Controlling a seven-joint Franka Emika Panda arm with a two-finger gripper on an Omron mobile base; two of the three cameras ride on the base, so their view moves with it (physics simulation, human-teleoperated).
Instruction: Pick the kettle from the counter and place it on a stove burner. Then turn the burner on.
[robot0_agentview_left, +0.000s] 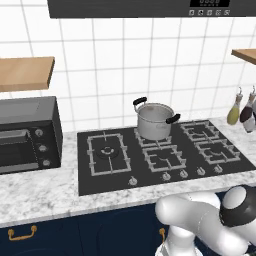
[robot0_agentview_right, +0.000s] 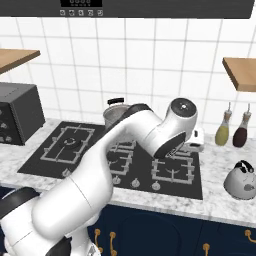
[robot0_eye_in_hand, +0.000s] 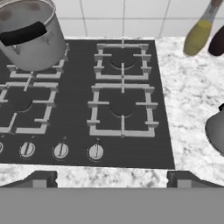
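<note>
We see a wall of white square tiles (robot0_agentview_left: 125, 55) ahead of the hand, with a dark range hood (robot0_agentview_left: 150, 7) high above it carrying a small control panel. Light wooden shelves (robot0_agentview_left: 25, 72) hang on the wall far to the hand's left and right. A black toaster oven (robot0_agentview_left: 27, 135) stands well off to the left. Two bottles (robot0_agentview_right: 231, 131), one yellow-green and one dark, stand beside the wall ahead and right of the hand. Dark navy cabinet fronts (robot0_agentview_right: 150, 232) with brass handles run below.

kettle (robot0_agentview_right: 242, 181) on counter (robot0_agentview_right: 220, 205) right of cooktop (robot0_agentview_right: 170, 185), pot (robot0_agentview_left: 154, 120) on rear burner, bottles (robot0_agentview_right: 231, 131) behind kettle
</note>
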